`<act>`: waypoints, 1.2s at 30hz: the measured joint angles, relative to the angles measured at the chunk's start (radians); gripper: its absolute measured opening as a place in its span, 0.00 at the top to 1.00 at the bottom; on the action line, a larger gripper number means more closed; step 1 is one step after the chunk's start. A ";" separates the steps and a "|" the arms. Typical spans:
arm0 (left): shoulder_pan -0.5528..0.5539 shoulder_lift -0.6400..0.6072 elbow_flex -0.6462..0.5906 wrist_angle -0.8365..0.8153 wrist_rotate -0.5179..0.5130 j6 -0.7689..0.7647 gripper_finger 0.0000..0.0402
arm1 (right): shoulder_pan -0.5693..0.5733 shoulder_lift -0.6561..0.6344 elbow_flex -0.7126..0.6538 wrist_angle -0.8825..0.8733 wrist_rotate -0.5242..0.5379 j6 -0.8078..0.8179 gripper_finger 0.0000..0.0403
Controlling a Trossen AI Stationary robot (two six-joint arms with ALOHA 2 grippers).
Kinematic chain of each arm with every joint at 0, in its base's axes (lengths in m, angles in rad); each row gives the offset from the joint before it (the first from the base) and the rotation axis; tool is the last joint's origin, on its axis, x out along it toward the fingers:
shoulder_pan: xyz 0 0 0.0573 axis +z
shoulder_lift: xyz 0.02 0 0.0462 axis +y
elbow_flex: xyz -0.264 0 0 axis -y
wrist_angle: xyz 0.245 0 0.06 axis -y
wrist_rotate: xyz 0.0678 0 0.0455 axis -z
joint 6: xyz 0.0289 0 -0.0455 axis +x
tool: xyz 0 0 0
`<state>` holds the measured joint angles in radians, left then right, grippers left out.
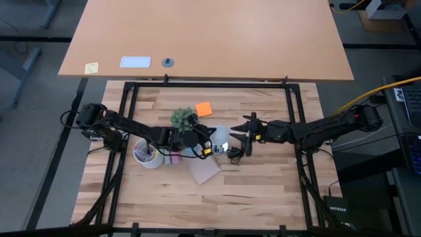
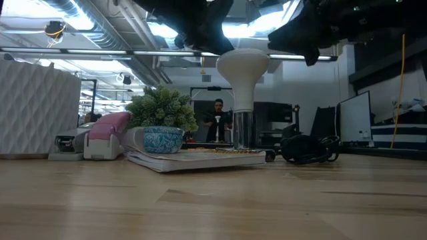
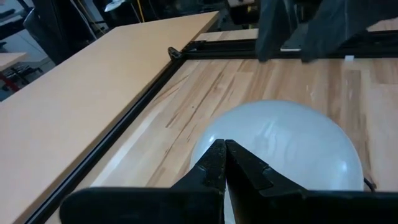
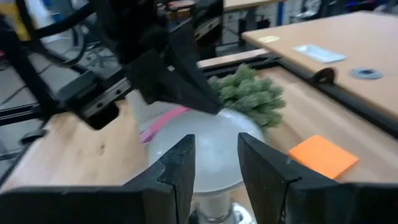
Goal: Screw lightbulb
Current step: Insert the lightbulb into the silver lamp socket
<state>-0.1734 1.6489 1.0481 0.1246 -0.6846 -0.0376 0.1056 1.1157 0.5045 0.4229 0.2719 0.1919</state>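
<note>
Stands upright, lightbulb (image 2: 242,73), long axis vertical, globe up, base down in the socket; left of and a little below right gripper (image 4: 214,163), fingers part open, pointing at the globe; left gripper (image 3: 224,163) pressed together just above, equally near.

Overhead looks down; low level; wrists close; all share lightbulb (image 2: 241,77).
</note>
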 joint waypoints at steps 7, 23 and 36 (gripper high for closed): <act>-0.003 0.000 0.000 0.000 -0.003 0.000 1.00 | -0.001 0.010 0.000 0.002 0.096 -0.043 0.69; -0.003 -0.001 0.000 0.038 0.046 0.013 1.00 | -0.089 0.055 0.001 0.043 0.056 -0.070 0.69; -0.003 -0.002 0.000 0.036 0.046 0.011 1.00 | -0.087 0.056 0.001 0.022 0.022 -0.091 0.98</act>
<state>-0.1768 1.6474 1.0481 0.1608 -0.6388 -0.0261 0.0189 1.1719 0.5053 0.4446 0.2943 0.1006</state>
